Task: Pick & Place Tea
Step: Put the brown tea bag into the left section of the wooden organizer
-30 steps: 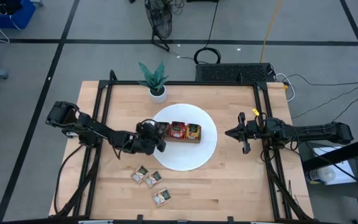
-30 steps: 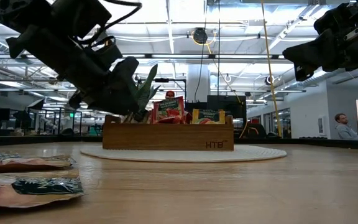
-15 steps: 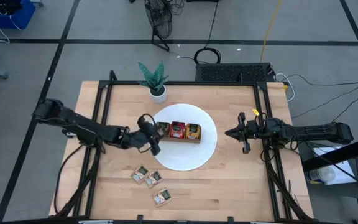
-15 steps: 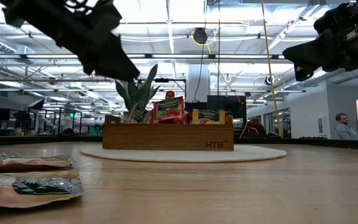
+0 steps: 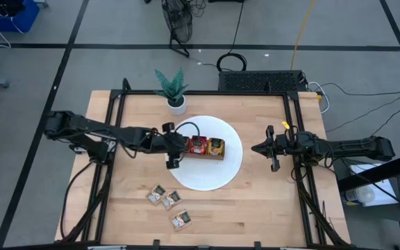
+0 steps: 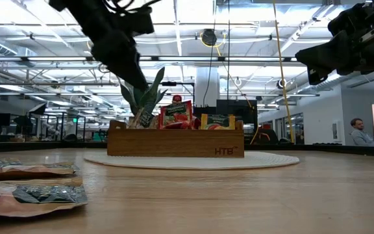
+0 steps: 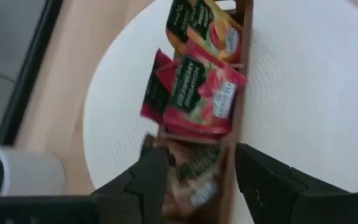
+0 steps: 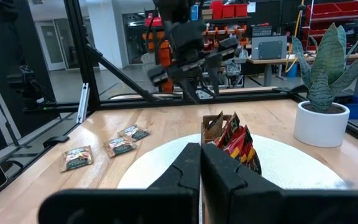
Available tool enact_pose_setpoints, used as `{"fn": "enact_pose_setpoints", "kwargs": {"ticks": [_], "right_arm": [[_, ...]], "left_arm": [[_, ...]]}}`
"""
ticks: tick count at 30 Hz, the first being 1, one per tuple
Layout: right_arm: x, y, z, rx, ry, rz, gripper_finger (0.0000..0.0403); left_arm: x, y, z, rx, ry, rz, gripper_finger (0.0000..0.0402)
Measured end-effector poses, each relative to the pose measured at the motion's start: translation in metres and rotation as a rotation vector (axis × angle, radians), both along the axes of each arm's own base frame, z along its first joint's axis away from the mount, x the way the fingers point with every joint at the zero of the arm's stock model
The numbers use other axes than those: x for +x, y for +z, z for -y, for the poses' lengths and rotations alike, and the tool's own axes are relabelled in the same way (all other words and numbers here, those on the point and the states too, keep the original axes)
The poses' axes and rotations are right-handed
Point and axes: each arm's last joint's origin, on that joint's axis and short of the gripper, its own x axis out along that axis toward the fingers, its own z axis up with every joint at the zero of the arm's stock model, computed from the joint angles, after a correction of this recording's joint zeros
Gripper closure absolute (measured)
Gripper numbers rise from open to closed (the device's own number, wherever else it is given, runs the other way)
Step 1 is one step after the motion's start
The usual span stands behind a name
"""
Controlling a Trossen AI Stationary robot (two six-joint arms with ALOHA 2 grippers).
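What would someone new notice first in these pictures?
The brown three-compartment wooden tray on the round white mat, holding upright red and orange tea sachets. The left end effector hovers open above its end compartment. Three beige sachets lie on the table's near side.

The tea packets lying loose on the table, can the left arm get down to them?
Probably yes. The loose tea packets lie uncovered on bare wood, and the open left gripper hovers over the tray nearby, nothing between.
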Motion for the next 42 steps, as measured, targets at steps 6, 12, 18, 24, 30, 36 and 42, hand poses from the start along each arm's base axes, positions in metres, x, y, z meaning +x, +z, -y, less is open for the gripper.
{"fn": "enact_pose_setpoints", "kwargs": {"ticks": [6,12,18,24,30,36,42], "right_arm": [[0.0,0.0,0.0,0.0,0.0,0.0,0.0399],[0.0,0.0,0.0,0.0,0.0,0.002,0.0399],[0.0,0.0,0.0,0.0,0.0,0.002,0.0399],[0.0,0.0,0.0,0.0,0.0,0.002,0.0398],[0.0,0.0,0.0,0.0,0.0,0.002,0.0398],[0.0,0.0,0.0,0.0,0.0,0.002,0.0398],[0.0,0.0,0.0,0.0,0.0,0.002,0.0399]], "left_arm": [[0.009,-0.013,0.0,0.2,-0.139,-0.092,0.0213],[0.013,-0.024,-0.005,0.224,-0.159,-0.148,0.0213],[0.015,-0.03,-0.011,0.229,-0.155,-0.177,0.0213],[0.012,-0.032,-0.014,0.174,-0.181,-0.205,0.0213],[0.012,-0.035,-0.015,0.14,-0.191,-0.218,0.0213],[0.013,-0.035,-0.015,0.145,-0.194,-0.216,0.0222],[0.012,-0.035,-0.014,0.14,-0.198,-0.217,0.0297]]}}
